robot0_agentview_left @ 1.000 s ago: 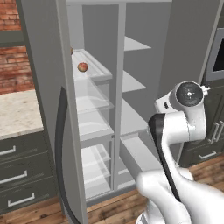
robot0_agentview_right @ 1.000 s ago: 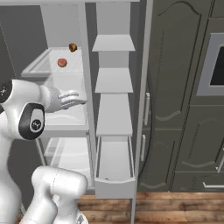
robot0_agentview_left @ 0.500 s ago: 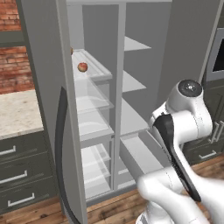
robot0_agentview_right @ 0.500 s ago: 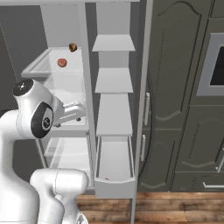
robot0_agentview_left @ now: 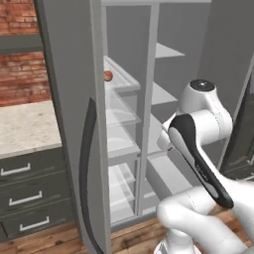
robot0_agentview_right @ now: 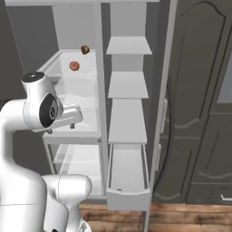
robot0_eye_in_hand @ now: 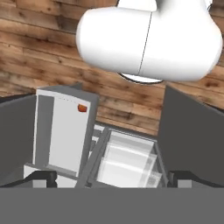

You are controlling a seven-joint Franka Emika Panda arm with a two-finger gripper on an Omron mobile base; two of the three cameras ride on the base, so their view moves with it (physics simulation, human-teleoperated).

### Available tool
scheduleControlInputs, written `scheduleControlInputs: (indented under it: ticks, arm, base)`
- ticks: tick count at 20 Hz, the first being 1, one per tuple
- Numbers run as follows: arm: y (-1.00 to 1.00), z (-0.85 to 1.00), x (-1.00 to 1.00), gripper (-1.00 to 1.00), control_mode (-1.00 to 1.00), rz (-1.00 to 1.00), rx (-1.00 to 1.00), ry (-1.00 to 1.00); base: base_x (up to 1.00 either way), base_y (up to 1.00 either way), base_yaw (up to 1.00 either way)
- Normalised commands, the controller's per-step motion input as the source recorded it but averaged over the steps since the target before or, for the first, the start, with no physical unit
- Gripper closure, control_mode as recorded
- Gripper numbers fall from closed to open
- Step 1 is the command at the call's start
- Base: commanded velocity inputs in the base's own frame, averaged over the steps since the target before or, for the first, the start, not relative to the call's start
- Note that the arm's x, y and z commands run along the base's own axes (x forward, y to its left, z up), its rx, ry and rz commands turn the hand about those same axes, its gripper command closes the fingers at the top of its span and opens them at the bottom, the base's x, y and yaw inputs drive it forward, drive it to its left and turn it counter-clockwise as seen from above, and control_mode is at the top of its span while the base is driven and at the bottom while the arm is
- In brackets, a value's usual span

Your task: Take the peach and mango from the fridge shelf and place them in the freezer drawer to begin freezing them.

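pincer: the pincer (robot0_eye_in_hand: 113,176) is spread wide open with nothing in it, pointing down over the wood floor (robot0_eye_in_hand: 39,61)
freezer drawer: the freezer drawer (robot0_agentview_right: 128,200) is pulled out, bottom of the right column; there's a tiny reddish thing (robot0_eye_in_hand: 82,108) in a front corner, can't tell what it is
peach: the peach (robot0_agentview_right: 74,66) sits up on the fridge shelf (robot0_agentview_right: 54,63), left column
mango: the mango (robot0_agentview_right: 84,49) is on the same shelf, near the peach but further back, not touching

The freezer drawer (robot0_agentview_right: 128,174) is standing pulled out, its top lying open from above. The fridge shelf (robot0_agentview_right: 74,74) is facing open frontward, the centre divider (robot0_agentview_right: 100,90) bounding its right edge.
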Motion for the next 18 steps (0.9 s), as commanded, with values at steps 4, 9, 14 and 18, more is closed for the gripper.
scheduleControlInputs:
  ticks: [4,9,14,18]
  arm:
    - [0.0,0.0,0.0,-1.0,1.0,0.0,0.0,0.0]
    - [0.0,0.0,0.0,-1.0,1.0,0.0,0.0,0.0]
    - [0.0,0.0,0.0,-1.0,1.0,0.0,0.0,0.0]
    - [0.0,0.0,0.0,-1.0,1.0,0.0,0.0,0.0]
  base:
    - [0.43,0.26,0.21]
    - [0.45,0.32,0.09]
    - [0.38,0.63,0.0]
    - [0.27,0.24,0.0]
